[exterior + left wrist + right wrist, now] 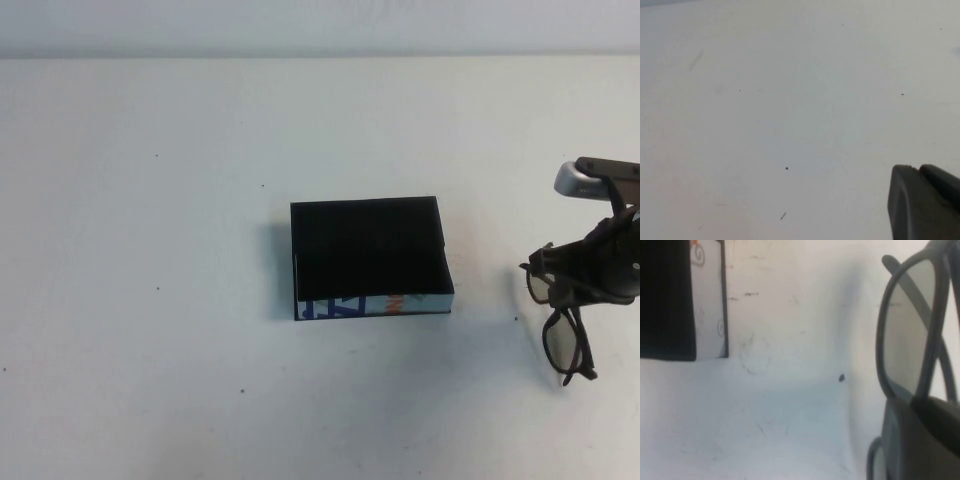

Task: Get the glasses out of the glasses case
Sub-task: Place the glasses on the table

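Note:
The glasses case [368, 256] is an open black box with a dark, empty interior. It lies in the middle of the table, its white printed side facing me. My right gripper [610, 275] is at the right edge, well to the right of the case. It is shut on the glasses [562, 338], dark-framed with greyish lenses, which hang from it over the table. The right wrist view shows one lens [907, 335] above the gripper [920, 440] and a corner of the case [667, 300]. My left gripper [920, 172] shows only in its wrist view, shut and empty over bare table.
The white table [150, 300] carries nothing else but a few small dark specks. The back edge of the table runs along the top of the high view.

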`<state>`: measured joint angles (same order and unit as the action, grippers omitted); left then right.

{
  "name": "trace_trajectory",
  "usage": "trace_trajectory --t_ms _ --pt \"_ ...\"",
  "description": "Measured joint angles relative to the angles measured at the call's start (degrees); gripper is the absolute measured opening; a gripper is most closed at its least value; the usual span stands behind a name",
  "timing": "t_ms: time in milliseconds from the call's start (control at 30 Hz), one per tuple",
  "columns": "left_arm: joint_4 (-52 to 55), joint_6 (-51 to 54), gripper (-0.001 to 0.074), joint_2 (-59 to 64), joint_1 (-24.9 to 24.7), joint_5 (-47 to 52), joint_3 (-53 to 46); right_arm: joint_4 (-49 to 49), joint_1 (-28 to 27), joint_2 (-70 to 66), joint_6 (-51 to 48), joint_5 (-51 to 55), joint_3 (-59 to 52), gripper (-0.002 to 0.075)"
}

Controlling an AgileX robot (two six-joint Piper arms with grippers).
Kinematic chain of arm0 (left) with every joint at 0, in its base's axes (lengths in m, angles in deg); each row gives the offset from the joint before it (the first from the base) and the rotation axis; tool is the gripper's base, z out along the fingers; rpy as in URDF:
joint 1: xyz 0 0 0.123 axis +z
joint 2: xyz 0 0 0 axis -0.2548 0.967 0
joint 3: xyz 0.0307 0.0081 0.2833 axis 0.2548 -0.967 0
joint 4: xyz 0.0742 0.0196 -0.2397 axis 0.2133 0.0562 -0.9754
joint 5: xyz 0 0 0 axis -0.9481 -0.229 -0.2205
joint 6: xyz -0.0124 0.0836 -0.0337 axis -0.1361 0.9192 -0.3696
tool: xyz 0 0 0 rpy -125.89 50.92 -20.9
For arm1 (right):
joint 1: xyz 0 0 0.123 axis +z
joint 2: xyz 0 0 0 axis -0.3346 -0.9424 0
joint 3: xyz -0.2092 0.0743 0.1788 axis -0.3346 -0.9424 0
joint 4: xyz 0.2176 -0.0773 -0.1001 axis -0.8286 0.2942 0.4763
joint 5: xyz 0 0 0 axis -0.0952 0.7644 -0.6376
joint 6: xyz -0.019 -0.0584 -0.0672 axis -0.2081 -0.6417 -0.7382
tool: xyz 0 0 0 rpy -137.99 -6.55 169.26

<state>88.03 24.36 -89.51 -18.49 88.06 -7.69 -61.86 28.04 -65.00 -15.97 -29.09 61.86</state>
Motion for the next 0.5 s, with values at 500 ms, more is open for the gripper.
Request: trace_trajectory --t_ms 500 --pt "0.0 0.0 -0.0004 0.0 0.0 0.0 0.0 -0.5 0.0 7.6 -3.5 -0.8 -0.1 0.0216"
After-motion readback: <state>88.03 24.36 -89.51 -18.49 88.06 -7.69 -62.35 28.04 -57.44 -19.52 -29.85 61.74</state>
